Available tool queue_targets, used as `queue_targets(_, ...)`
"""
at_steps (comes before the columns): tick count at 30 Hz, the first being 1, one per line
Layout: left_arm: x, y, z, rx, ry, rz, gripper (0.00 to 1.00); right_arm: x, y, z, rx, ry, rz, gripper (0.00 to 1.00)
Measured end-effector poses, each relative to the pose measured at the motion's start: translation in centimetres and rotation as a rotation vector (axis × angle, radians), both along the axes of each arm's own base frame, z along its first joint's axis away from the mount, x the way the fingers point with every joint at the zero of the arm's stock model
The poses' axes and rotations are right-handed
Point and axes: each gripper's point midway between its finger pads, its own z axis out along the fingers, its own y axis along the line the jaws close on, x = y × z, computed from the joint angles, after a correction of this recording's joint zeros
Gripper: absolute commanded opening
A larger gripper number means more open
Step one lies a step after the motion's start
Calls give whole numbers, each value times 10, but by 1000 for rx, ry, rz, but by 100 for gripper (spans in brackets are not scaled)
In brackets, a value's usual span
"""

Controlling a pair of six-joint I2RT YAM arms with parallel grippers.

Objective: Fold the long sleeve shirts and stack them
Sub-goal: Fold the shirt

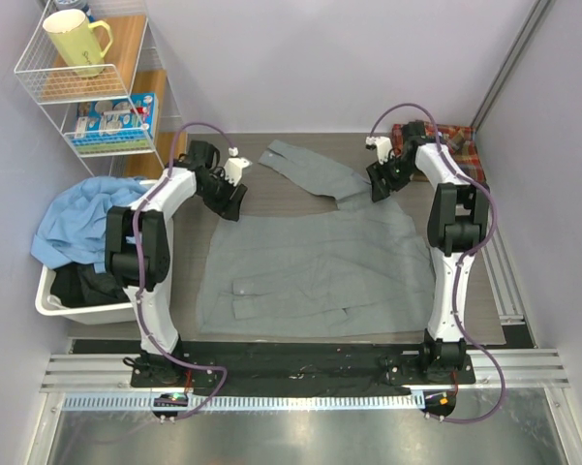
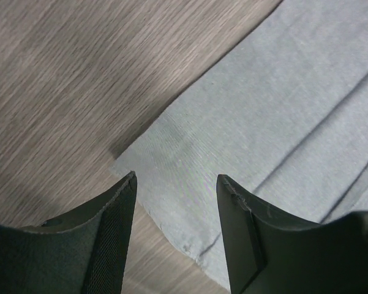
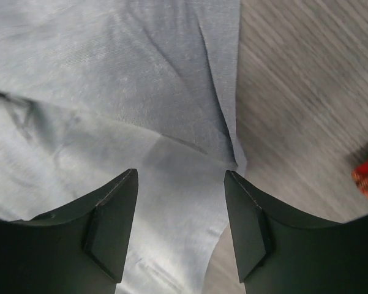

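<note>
Ok, near edge first: both arm bases are bolted along the near edge of the table (image 1: 329,145). Just past them the grey shirt (image 1: 310,262) lies spread flat mid-table, hem side toward the left, with a narrow strip of its own cloth folded across the near part.

The left gripper (image 1: 234,201) sits at the shirt's far-left corner. In the wrist view its jaws stand apart with nothing between them, and the cloth corner lies directly below the gap with bare wood to the left. I can't tell whether the fingertips (image 2: 125,190) touch the cloth.

The right gripper (image 1: 379,188) is at the shirt's far-right corner. Its jaws are also parted and hold nothing. The cloth edge runs below the gap, with bare table to the right.

One sleeve (image 1: 315,170) runs out from the shirt body toward the far edge, angled left, and lies flat between the two grippers.

The plaid shirt (image 1: 460,143) is bunched in the far-right corner of the table, behind the right arm and well apart from the grey one.

Off the table's left edge is a white bin (image 1: 46,298) with blue cloth (image 1: 77,218) heaped over darker fabric. Beyond it, at far left, is a wire shelf (image 1: 165,87) with a yellow mug (image 1: 76,41) on the top tier.
</note>
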Motion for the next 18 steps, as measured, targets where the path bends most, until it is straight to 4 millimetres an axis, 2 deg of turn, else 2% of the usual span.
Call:
queue_targets(4,3,2,-14,6,31,5,55,6,-4,-15,-26,7,-6,63)
queue_targets(12,4,3,-18,13,34,-9,52,16,-12,-14,-75,-38,1,57)
queue_targets(18,14,4,-28,24,38,-24,51,19,-16,-14,-99,-55,9,51)
